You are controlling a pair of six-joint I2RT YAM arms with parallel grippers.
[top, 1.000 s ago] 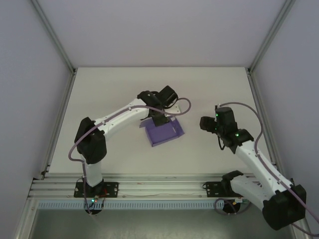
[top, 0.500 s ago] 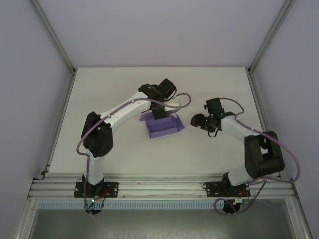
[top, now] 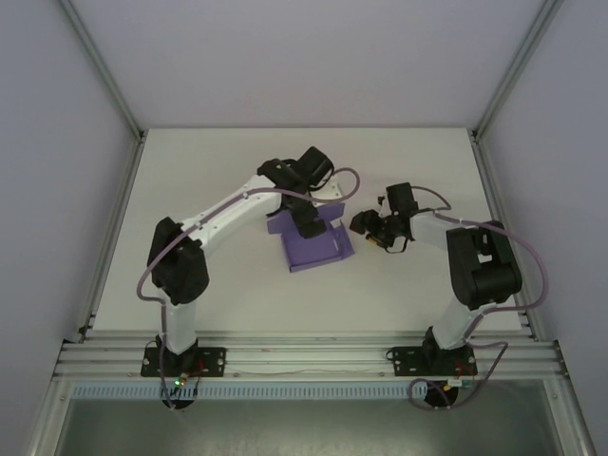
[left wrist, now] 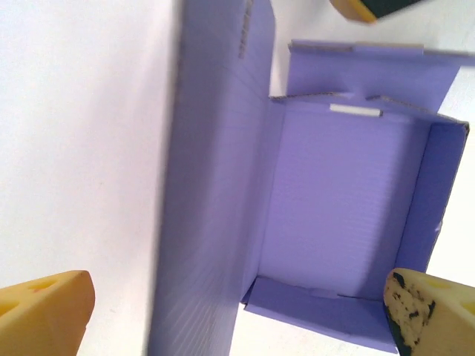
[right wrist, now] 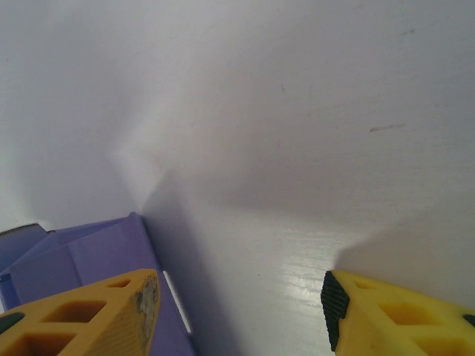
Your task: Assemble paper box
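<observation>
the paper box sat near the middle of the desk, a shallow purple tray with its inside open to the camera. the left arm reached out over it from the near left, and the left claw hung over the box's far edge. from the left wrist camera, the left claw was spread wide, one yellow fingertip low on the left over bare desk, the other low on the right at the box's near corner. the box lay between them with its side walls up. a long panel ran along its left side in that view, blurred, and a flap stuck out past the far wall.

over on the right, the right claw sat just beside the box's right side, pointing at it; touching or not, i could not tell. the right wrist camera had the right claw parted wide too, with a purple corner of the box beside its left fingertip and white desk under the rest.
</observation>
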